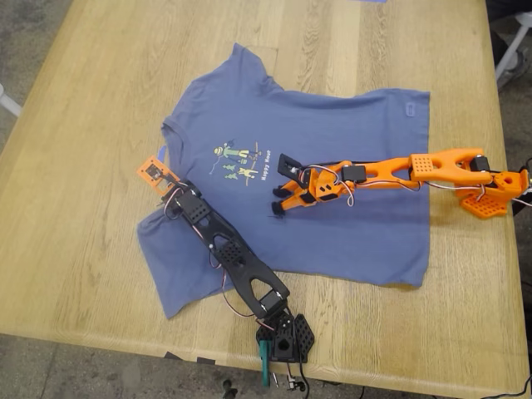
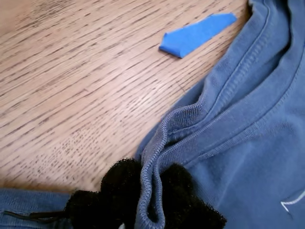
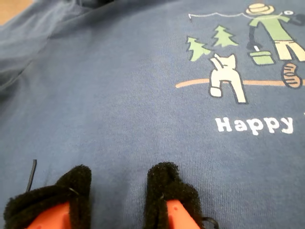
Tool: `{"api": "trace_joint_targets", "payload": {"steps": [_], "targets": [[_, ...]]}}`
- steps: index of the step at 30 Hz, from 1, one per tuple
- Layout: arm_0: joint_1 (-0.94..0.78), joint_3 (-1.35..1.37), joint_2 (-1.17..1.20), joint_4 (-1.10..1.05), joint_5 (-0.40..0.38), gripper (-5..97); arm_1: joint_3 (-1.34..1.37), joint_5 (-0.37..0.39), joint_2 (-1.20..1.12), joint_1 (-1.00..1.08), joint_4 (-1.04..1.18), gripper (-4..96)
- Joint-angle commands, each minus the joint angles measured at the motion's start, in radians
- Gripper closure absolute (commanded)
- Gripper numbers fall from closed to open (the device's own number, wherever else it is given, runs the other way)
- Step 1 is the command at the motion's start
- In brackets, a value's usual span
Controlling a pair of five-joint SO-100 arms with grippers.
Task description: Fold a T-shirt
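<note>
The slate-blue T-shirt point(image 1: 357, 150) lies spread on the wooden table, its collar toward the exterior view's left and the cartoon print point(image 1: 237, 162) facing up. My first gripper point(image 1: 165, 181), on the black arm, is at the collar. In the first wrist view its black pads point(image 2: 114, 183) are shut on a fold of the ribbed collar edge point(image 2: 157, 143). My second gripper point(image 1: 278, 208), on the orange arm, rests over the chest just below the print. Its padded fingers point(image 3: 167, 191) stand open on the flat cloth point(image 3: 119, 95), with nothing between them.
A small blue tape scrap point(image 2: 195, 33) lies on bare wood beside the collar. The black arm's base point(image 1: 281, 332) sits at the table's near edge, the orange arm's base point(image 1: 490, 187) at the exterior view's right edge. Bare table point(image 1: 83, 166) surrounds the shirt.
</note>
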Motion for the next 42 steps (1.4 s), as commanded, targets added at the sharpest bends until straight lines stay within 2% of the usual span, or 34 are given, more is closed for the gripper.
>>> {"api": "trace_joint_targets", "payload": {"steps": [1,7,11,13,17,23,29,34,42], "targets": [[0.028,-0.055,0.209,0.017,-0.018,90,0.086,-0.002,0.020,0.003,-0.055,72.6],[0.040,-0.055,0.256,0.063,-0.023,90,0.167,-0.008,0.002,0.017,-0.110,74.6],[0.057,-0.057,0.295,0.098,-0.026,90,0.173,0.000,-0.028,0.012,-0.110,80.2],[0.069,-0.057,0.318,0.120,-0.028,90,0.166,-0.002,-0.029,0.009,-0.057,87.8],[0.107,-0.057,0.373,0.172,-0.032,90,0.098,-0.003,-0.032,0.011,0.084,88.1],[0.149,-0.057,0.417,0.227,-0.034,89,-0.028,0.002,-0.032,-0.002,0.316,77.5],[0.130,-0.057,0.413,0.227,-0.034,89,-0.055,-0.003,-0.021,-0.006,0.227,72.6],[0.121,-0.057,0.413,0.227,-0.034,89,-0.175,0.018,-0.034,-0.049,0.525,67.0],[0.110,-0.058,0.416,0.227,-0.034,89,-0.175,0.028,0.038,-0.060,0.686,63.9]]}}
